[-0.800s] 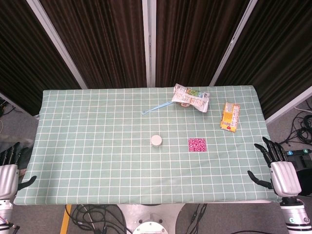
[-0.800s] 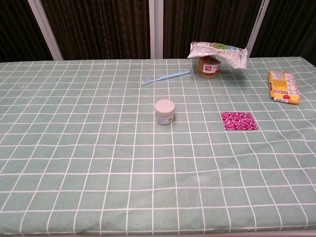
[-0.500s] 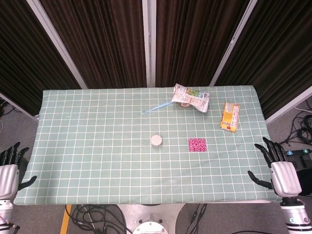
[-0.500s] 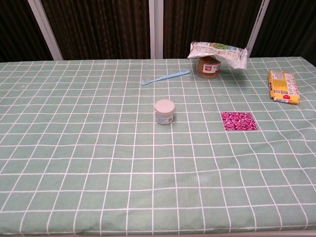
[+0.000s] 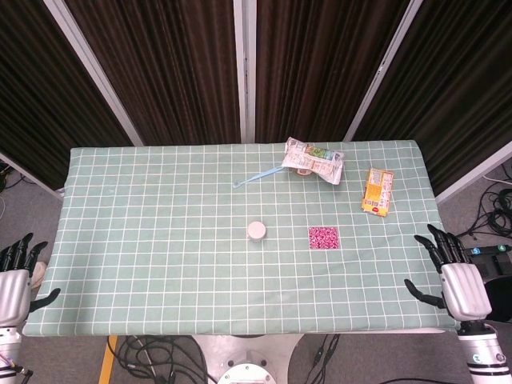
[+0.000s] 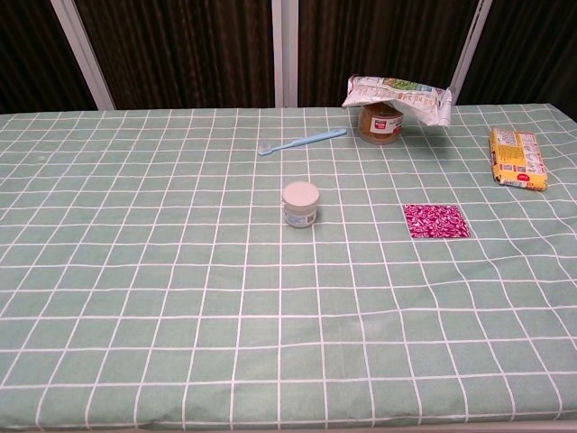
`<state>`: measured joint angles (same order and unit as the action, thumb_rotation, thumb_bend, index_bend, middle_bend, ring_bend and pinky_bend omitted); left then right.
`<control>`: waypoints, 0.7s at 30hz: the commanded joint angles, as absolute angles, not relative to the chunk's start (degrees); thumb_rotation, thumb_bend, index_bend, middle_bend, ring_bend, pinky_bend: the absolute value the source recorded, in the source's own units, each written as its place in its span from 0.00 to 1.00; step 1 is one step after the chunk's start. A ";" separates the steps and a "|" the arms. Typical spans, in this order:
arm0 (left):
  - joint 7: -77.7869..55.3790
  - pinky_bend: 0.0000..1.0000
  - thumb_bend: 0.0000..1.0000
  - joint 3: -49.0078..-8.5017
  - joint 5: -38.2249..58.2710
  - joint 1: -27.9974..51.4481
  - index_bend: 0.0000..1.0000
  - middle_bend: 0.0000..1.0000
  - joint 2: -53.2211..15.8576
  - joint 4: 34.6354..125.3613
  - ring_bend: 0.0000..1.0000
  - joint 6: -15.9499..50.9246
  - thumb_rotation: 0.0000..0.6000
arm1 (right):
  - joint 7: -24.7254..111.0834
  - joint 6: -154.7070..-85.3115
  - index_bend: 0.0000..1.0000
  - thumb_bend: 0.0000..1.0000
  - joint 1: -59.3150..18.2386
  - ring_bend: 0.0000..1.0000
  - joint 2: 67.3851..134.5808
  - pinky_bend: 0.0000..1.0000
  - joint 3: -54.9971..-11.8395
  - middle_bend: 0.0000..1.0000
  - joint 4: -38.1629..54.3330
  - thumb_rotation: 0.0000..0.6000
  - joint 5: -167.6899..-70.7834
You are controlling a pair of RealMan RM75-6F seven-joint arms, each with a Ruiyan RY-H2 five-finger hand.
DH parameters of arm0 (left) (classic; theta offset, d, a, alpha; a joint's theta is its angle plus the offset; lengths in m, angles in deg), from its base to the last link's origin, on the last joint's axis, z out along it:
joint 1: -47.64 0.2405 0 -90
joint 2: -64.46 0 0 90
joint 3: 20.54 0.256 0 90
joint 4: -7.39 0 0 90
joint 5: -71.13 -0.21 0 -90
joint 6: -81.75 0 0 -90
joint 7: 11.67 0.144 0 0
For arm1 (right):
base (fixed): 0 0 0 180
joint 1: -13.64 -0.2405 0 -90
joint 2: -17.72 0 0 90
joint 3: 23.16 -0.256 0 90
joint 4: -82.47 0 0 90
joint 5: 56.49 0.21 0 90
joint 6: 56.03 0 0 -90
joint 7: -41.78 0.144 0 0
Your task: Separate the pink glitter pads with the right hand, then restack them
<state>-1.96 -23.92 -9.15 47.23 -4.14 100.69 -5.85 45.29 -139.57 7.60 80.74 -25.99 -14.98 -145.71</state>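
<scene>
The pink glitter pads (image 5: 323, 237) lie as one flat square stack on the checked cloth, right of centre, also in the chest view as the pads (image 6: 435, 220). My right hand (image 5: 453, 280) hovers off the table's right front corner, fingers spread, holding nothing, well to the right of the pads. At the left front corner my left hand (image 5: 16, 276) sits beside the table edge, fingers apart and empty. Neither hand shows in the chest view.
A small white-lidded jar (image 5: 256, 231) stands left of the pads. At the back lie a light blue toothbrush (image 5: 258, 175), a crumpled wrapper over a jar (image 5: 314, 159), and a yellow snack packet (image 5: 378, 190). The green checked table (image 5: 160, 264) spans both views.
My right hand has barely moved. The left hand has barely moved. The pads lie as before.
</scene>
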 commanded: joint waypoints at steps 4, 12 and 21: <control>-2.29 0.13 0.17 -23.83 -8.82 47.49 0.22 0.15 -4.34 100.33 0.11 -5.91 1.00 | 43.19 -137.71 0.15 0.16 5.83 0.00 81.13 0.00 -27.12 0.01 -15.75 0.86 -144.91; -3.03 0.13 0.17 -23.72 -9.02 47.51 0.22 0.15 -4.88 99.52 0.11 -5.85 1.00 | 37.13 -124.04 0.17 0.33 -1.76 0.00 83.83 0.00 -29.95 0.00 -16.29 0.86 -136.12; -3.36 0.13 0.17 -23.48 -8.49 47.99 0.22 0.15 -5.05 99.19 0.11 -5.81 1.00 | 32.67 -106.95 0.27 0.49 -13.04 0.00 94.26 0.00 -32.29 0.00 -6.35 0.78 -124.71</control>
<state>-3.38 -23.48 -8.46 48.00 -5.05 99.18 -5.81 34.42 -110.38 -9.96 91.07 -31.42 -9.58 -127.82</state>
